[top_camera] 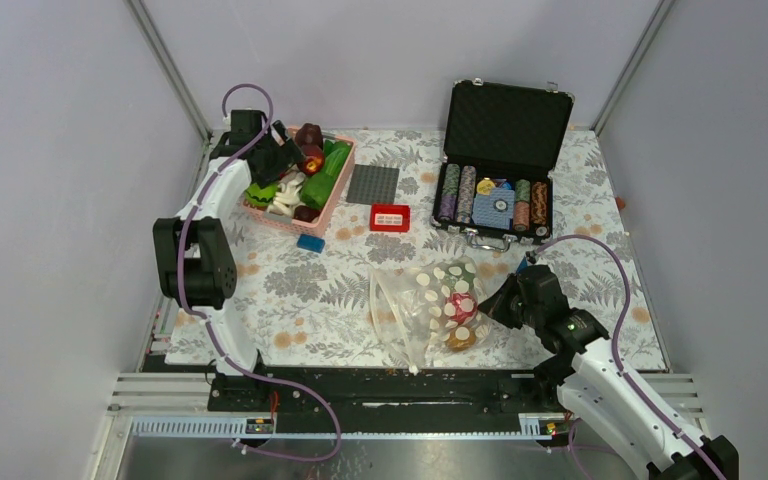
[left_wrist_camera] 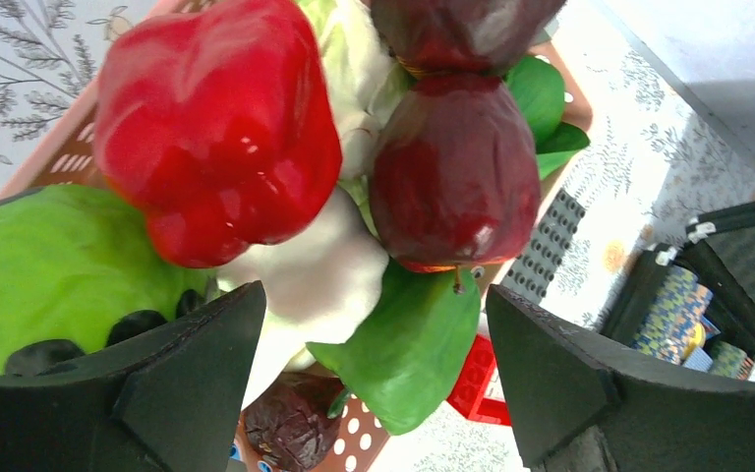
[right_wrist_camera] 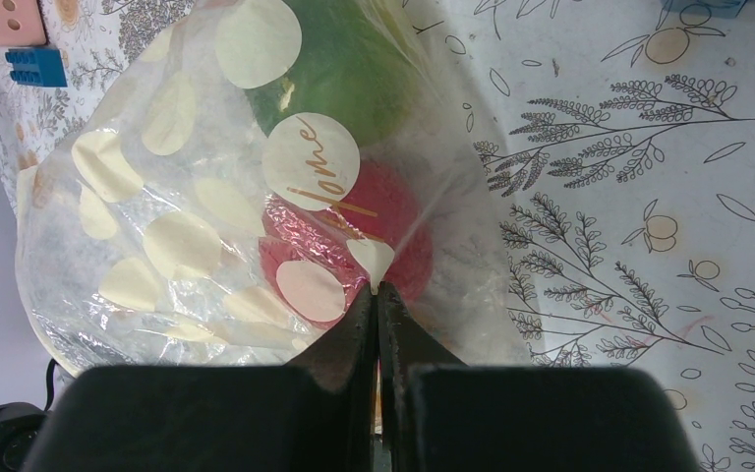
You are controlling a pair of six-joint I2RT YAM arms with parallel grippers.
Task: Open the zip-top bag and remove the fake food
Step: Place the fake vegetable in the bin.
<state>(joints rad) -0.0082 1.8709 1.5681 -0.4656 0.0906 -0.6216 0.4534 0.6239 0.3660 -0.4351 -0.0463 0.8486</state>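
Right gripper (right_wrist_camera: 376,295) clamps dotted zip-top bag (right_wrist_camera: 157,226).
Left gripper (left_wrist_camera: 372,307), jaws spread wide and empty, hangs over pink basket (top_camera: 338,195).

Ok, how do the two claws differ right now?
The left claw is open and empty; the right claw is shut, pinching the zip-top bag. The left hovers over the pink basket, far side; the right is near the front edge. Both are black.

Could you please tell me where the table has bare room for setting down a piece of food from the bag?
The widest bare cloth lies between the left arm, the blue brick and the zip-top bag. A narrower strip runs right of the poker-chip case. It is crowded around the pink basket, grey plate and red brick.
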